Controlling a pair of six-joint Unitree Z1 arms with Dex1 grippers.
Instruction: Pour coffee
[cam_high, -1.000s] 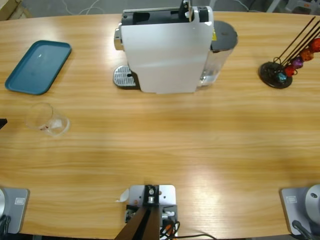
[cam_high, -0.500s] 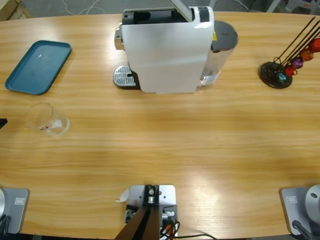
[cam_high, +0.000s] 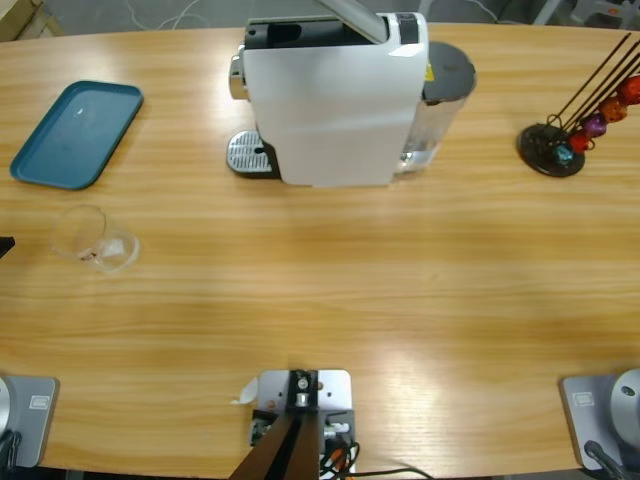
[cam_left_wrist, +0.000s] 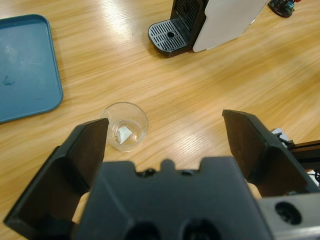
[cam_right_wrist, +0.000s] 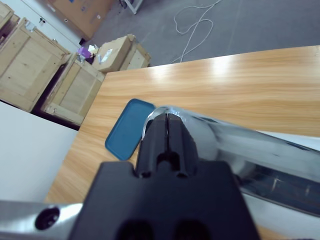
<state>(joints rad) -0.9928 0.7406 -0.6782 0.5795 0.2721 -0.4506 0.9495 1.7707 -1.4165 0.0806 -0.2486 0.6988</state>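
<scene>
A small clear glass tumbler (cam_high: 92, 238) (cam_left_wrist: 125, 126) stands upright on the wood, left of the middle. No coffee shows in it; I only make out a pale glint at its bottom. My left gripper (cam_left_wrist: 165, 122) is open, with its jaws spread wide short of the tumbler; only a black tip (cam_high: 4, 245) shows at the high view's left edge. My right gripper (cam_right_wrist: 167, 125) is shut, its jaws pressed together against the silver lever (cam_right_wrist: 225, 135) (cam_high: 355, 15) on top of the white coffee machine (cam_high: 330, 100).
The machine's drip grate (cam_high: 245, 155) (cam_left_wrist: 170, 36) faces left. A teal tray (cam_high: 75, 133) (cam_left_wrist: 25, 65) lies at the far left. A capsule stand (cam_high: 560, 140) with coloured capsules stands at the right. Crates and a cable lie on the floor beyond the table.
The black gripper seen at the machine's top one second ago is gone from the high view, and the silver lever now slants up to the left. The tumbler has not moved.
</scene>
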